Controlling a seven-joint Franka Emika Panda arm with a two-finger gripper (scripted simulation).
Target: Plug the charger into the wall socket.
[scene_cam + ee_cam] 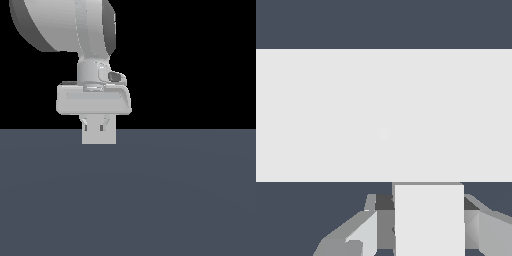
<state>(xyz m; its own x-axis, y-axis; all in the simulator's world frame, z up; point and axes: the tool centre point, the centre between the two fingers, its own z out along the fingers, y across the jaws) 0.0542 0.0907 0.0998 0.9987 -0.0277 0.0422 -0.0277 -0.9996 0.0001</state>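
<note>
Charger [429, 220] is sitting right in the hand [426, 227]. It's a plain off-white boxy block with flat faces and sharp edges, matte all over. In the wrist view a grey finger [363, 232] presses up against one side of it and another does the same on the opposite side, so the hand is clamped on the block.

Going from the exterior view's left: the arm [75, 25] comes in from the upper corner as a fat, rounded pale-grey shell with a darker band. It narrows to a short wrist and then the wide, flat-bottomed body of the hand [95, 125], all of it left of centre. Two short fingers poke out under that body. Touching them is a pale square shape [99, 137], narrower than the hand. From this angle I honestly can't tell whether that's the block or the panel. The desk [190, 200] is a smooth, dark slate-blue surface across the whole lower half, with flat black behind it.

Back in the wrist view, the wall socket [316, 115] is a big flat light-grey panel right ahead of the block, wide enough to run off both sides of the picture. It has one faint dot in the middle. The block looks very near it, but I can't tell if they touch.
</note>
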